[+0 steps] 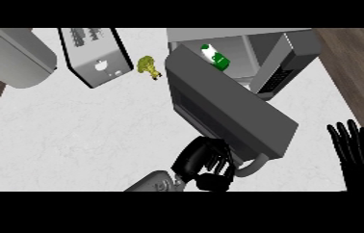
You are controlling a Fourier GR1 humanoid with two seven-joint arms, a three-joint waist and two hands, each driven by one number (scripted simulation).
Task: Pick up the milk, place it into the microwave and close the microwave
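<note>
Head view: milk (215, 57) inside microwave (284, 49); light, stiff carton. Door (227, 107) open; my left fingers (206, 157) curled at handle (250, 168). Right hand (350, 145) resting, straight.

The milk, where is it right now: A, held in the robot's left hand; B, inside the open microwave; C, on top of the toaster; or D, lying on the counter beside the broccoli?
B: the milk sits inside the microwave, visible past the top edge of its open door.
</note>
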